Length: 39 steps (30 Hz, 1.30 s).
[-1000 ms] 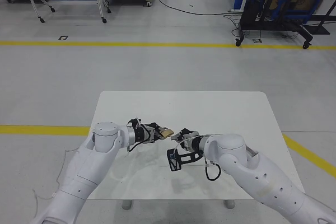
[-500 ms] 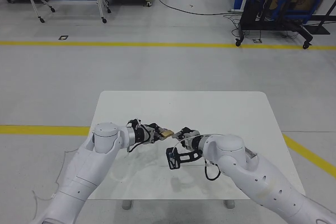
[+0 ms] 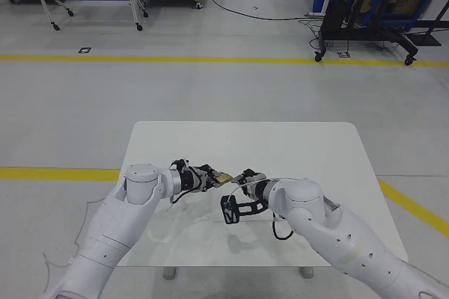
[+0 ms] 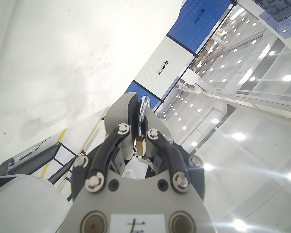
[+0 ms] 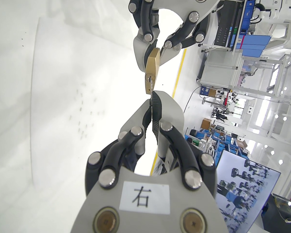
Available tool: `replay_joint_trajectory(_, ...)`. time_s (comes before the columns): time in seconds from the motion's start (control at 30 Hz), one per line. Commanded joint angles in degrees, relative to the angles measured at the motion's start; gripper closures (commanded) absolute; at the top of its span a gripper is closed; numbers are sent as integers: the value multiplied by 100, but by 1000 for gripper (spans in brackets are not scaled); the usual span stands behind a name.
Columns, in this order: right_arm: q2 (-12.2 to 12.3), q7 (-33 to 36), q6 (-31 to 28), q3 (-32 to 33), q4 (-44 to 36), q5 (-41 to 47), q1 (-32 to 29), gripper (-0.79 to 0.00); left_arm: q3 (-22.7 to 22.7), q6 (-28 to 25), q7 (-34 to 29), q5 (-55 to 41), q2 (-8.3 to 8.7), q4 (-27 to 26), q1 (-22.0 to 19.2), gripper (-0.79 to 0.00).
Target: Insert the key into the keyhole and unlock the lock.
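Two tools meet nose to nose above the white desk (image 3: pixel 307 142), over its middle part and a little toward its left edge, neither one touching the surface. The left tool (image 3: pixel 209 178) is clenched on the brass lock (image 3: pixel 223 178). Its fingers pinch the shackle end, so the lock's body sticks out past the fingertips toward the other arm. In the left wrist view, the left tool (image 4: pixel 140 109) shows the silver shackle squeezed between the pads, with a strip of the lock (image 4: pixel 141 146) visible deeper between the fingers. From the right wrist view, the lock (image 5: pixel 151 66) hangs out of the left tool (image 5: pixel 155 49), its keyhole face turned straight at the right tool (image 5: pixel 152 98). The right tool is closed tight on the key (image 5: pixel 149 86). Its ribbed pads grip the key's head, and the thin blade runs from the fingertips to the keyhole. The blade's tip is at the keyhole, and how deep it sits cannot be told. In the top view, the right tool (image 3: pixel 243 178) lies just beside the lock, with the two tools almost in line with each other.
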Motion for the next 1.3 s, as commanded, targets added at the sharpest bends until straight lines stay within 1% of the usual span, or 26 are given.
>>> replay_joint_trajectory(0.0,-18,68,-11,-24,2,-10,5,0,14,-9,30,-6,-3,13,-6,0)
replay_joint_trajectory(0.27,-98,324,-29,-113,-21,-87,34,0,60,8,206,-16,-14,45,-35,0)
replay_joint_trajectory(0.43,-161,637,-23,-167,-4,-128,44,0,92,-3,268,-29,-22,59,-56,0)
replay_joint_trajectory(0.7,-250,926,-75,-224,9,-117,58,0,88,-17,409,-131,-36,54,-50,0)
replay_joint_trajectory(1.27,-427,1151,-156,-381,99,-212,124,0,194,29,468,-128,-50,106,-94,0)
